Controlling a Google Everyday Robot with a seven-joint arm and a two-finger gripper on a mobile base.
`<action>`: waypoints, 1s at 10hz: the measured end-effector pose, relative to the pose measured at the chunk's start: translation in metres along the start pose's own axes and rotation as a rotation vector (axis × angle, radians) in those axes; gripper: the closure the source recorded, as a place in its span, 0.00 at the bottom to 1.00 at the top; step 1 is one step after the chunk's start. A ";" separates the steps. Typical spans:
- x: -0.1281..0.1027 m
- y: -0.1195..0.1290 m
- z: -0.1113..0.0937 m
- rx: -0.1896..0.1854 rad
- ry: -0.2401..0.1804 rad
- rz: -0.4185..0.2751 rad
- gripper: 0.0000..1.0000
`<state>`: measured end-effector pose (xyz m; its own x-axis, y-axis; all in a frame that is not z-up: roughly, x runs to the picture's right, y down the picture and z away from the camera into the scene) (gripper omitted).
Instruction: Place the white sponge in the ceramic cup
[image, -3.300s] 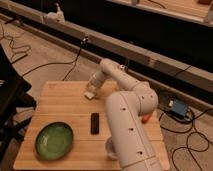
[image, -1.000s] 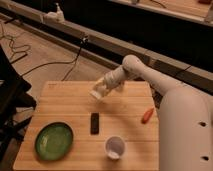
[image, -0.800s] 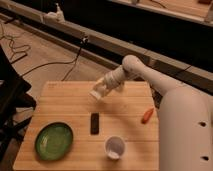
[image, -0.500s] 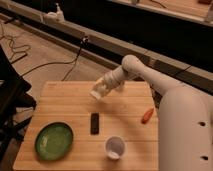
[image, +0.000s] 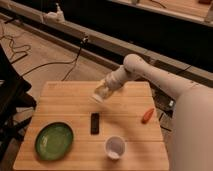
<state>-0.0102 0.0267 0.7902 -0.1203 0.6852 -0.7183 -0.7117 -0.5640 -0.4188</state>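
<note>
My gripper (image: 104, 91) hangs above the back middle of the wooden table (image: 65, 97), at the end of the white arm reaching in from the right. It is shut on the white sponge (image: 97, 98), a pale pad that sticks out at its lower left, clear of the tabletop. The ceramic cup (image: 115, 147) stands upright near the front edge, well in front of the gripper and slightly to its right. Its mouth is open, and I cannot tell whether anything lies inside.
A green plate (image: 54, 141) lies at the front left. A small black bar (image: 95, 123) lies between the gripper and the cup. An orange-red object (image: 147, 115) rests near the right edge. A white bottle (image: 59, 11) stands on the far ledge. Cables run across the floor at the left.
Since the earliest frame the arm has swung right, uncovering the cup, and the gripper has risen off the table with the sponge. Over the last second the arm has moved.
</note>
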 end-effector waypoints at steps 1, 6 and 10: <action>0.009 0.000 -0.006 -0.002 -0.006 -0.009 1.00; 0.061 -0.008 -0.032 -0.087 0.025 -0.060 1.00; 0.062 -0.008 -0.032 -0.088 0.030 -0.061 1.00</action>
<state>0.0100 0.0592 0.7309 -0.0564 0.7062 -0.7057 -0.6531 -0.5608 -0.5090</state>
